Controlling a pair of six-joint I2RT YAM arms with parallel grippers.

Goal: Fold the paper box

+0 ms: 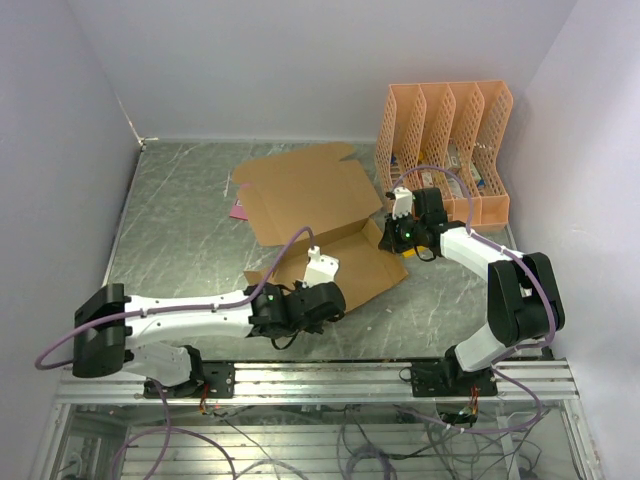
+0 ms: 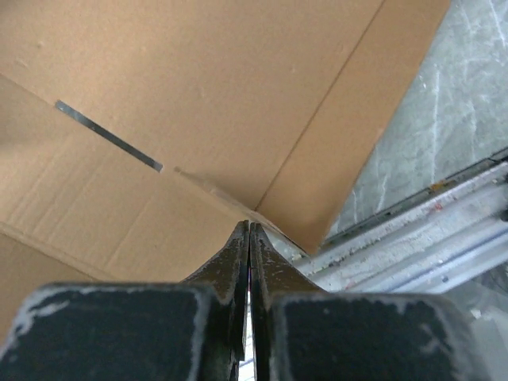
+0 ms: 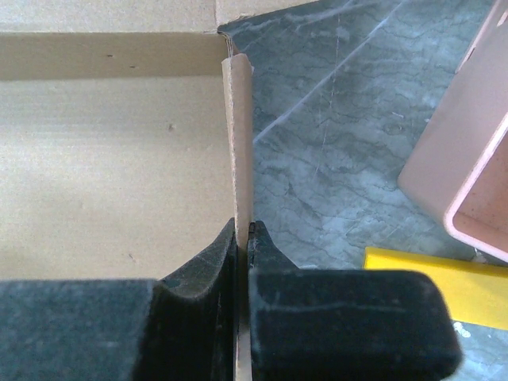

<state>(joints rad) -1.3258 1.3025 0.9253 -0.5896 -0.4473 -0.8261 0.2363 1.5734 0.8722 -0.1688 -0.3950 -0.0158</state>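
The paper box (image 1: 300, 195) is a brown die-cut cardboard sheet lying partly folded in the middle of the table. My left gripper (image 1: 318, 262) is at its near edge. In the left wrist view that gripper (image 2: 250, 228) is shut, its tips meeting on nothing, near a raised flap of the paper box (image 2: 198, 79). My right gripper (image 1: 400, 212) is at the sheet's right side. There the gripper (image 3: 242, 226) is shut on an upright flap, whose edge runs straight up from between the fingers, with the paper box floor (image 3: 111, 159) to its left.
An orange lattice file organizer (image 1: 445, 140) stands at the back right, close to the right gripper; its corner (image 3: 468, 159) shows in the right wrist view. A yellow piece (image 3: 429, 282) lies beside that gripper. A small pink card (image 1: 238, 210) peeks out left of the sheet. The aluminium rail (image 2: 429, 238) borders the near edge.
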